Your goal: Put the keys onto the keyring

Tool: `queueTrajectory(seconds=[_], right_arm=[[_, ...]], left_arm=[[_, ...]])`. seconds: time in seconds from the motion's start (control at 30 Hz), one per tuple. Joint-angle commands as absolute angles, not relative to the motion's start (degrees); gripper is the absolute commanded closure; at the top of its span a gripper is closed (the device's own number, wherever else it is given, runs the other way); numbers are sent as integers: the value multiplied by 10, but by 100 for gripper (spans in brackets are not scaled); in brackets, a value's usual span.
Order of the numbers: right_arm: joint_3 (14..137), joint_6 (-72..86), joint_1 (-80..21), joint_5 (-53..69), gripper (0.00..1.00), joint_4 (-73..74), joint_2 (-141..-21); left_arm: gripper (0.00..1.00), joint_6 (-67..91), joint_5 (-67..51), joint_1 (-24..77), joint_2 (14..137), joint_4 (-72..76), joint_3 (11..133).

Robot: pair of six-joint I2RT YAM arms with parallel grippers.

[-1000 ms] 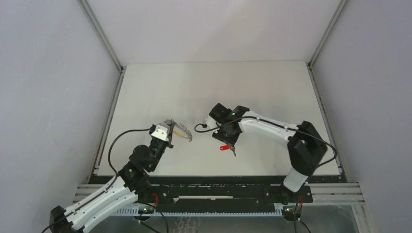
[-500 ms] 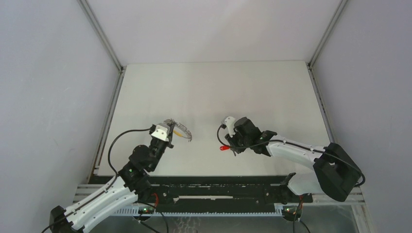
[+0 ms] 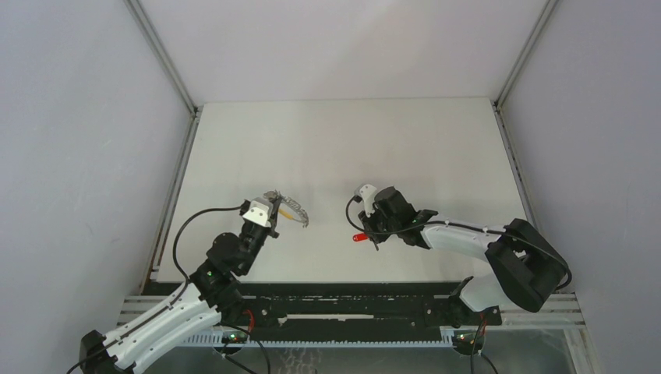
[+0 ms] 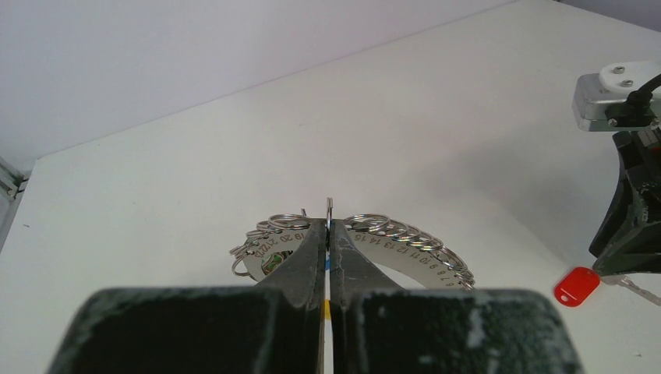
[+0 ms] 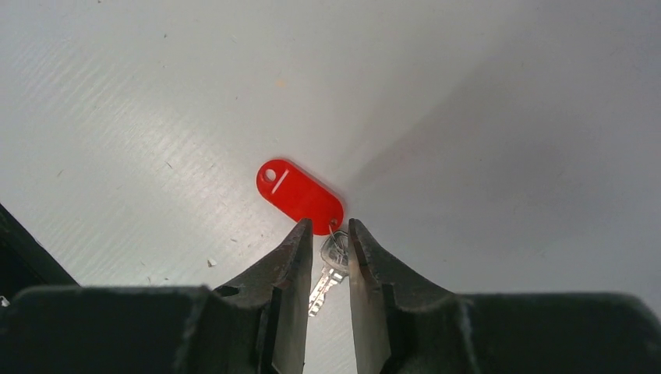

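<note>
While lying flat on the bench [image 5: 507, 117], lower middle of frame, points the opposite way to the right pincer [image 5: 330, 234] tips: small key [image 5: 331, 261], red tag [image 5: 300, 195] just past them. Tips a little apart around it, not clearly pinching. Left pincer [image 4: 328, 227] pressed together on keyring [image 4: 405, 245], well apart, lower left.

Even, bright, diffuse light given from above. Soft shadow thrown across table [image 5: 507, 101] in right wrist view; sheen streaks caught at left. Close fingers [image 4: 300, 273] rendered dark, slightly blurred.
</note>
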State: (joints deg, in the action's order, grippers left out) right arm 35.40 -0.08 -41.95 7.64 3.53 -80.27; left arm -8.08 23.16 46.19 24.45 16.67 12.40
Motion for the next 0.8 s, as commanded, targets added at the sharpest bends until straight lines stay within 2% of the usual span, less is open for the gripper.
queueTrajectory(seconds=[0.0,0.77], right_arm=[[357,28,-416,75,77,15,-802],[357,65,-432,32,79,34,-816]], left_arm=[[100,-73,217,461,244,214,113],[100,-73,206,461,243,215,113]])
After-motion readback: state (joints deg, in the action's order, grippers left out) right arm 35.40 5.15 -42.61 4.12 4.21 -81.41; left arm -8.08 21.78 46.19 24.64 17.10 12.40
